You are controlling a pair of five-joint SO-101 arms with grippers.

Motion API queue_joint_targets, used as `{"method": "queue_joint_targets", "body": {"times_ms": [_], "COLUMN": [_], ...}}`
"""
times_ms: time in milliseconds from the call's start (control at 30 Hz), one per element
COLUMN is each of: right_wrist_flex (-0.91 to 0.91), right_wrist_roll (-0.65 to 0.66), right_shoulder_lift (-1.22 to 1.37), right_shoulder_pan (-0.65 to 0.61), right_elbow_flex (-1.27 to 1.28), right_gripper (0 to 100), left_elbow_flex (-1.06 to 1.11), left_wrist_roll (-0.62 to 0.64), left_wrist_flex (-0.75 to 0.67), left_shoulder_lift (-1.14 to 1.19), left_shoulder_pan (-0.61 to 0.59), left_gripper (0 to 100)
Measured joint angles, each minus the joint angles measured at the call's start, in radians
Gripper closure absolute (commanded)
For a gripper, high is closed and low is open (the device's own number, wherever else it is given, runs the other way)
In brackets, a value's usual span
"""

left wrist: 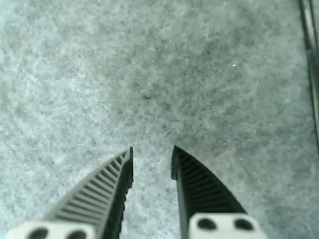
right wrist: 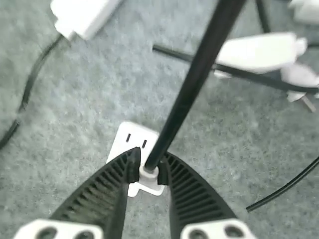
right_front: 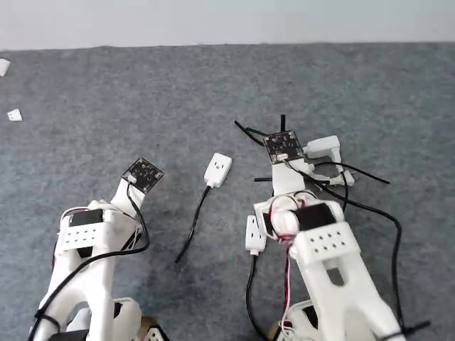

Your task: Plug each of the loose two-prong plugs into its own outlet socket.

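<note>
My right gripper (right wrist: 148, 160) is shut on the cord end of a white plug above an outlet socket (right wrist: 130, 141), whose two slots face up; the plug's black cord (right wrist: 199, 74) runs away from the fingers. A second outlet socket (right_front: 217, 170) (right wrist: 84, 15) lies on the grey carpet between the arms. A white two-prong plug (right_front: 323, 148) (right wrist: 259, 50) and a smaller one (right_front: 341, 177) lie just beyond the right wrist. My left gripper (left wrist: 152, 149) hovers open over bare carpet with nothing between its fingers.
Black cords (right_front: 377, 213) loop around the right arm and trail to the near edge. A cord (right_front: 192, 227) runs from the middle socket toward me. Two white scraps (right_front: 14, 114) lie far left. The carpet's far edge (right_front: 227, 44) meets a pale wall.
</note>
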Motion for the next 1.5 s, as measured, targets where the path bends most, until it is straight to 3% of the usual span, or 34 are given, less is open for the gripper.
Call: {"method": "queue_joint_targets", "body": {"times_ms": [267,733,1500], "right_wrist_flex": [-0.083,-0.275,-0.293], "right_wrist_roll": [-0.031,-0.117,-0.1], "right_shoulder_lift": [-0.15,-0.17,-0.17], "right_shoulder_pan": [-0.002,-0.035,-0.044], "right_elbow_flex": [0.098,0.23,0.245], "right_gripper": [99.1,99.1,99.1], "left_elbow_flex": [0.0,0.0,0.0], "left_wrist_roll": [0.0,0.0,0.0], "left_wrist_flex": [0.0,0.0,0.0], "left_shoulder_lift": [0.0,0.0,0.0], "left_shoulder_pan": [0.0,0.0,0.0], "left_gripper": [89,89,89]}}
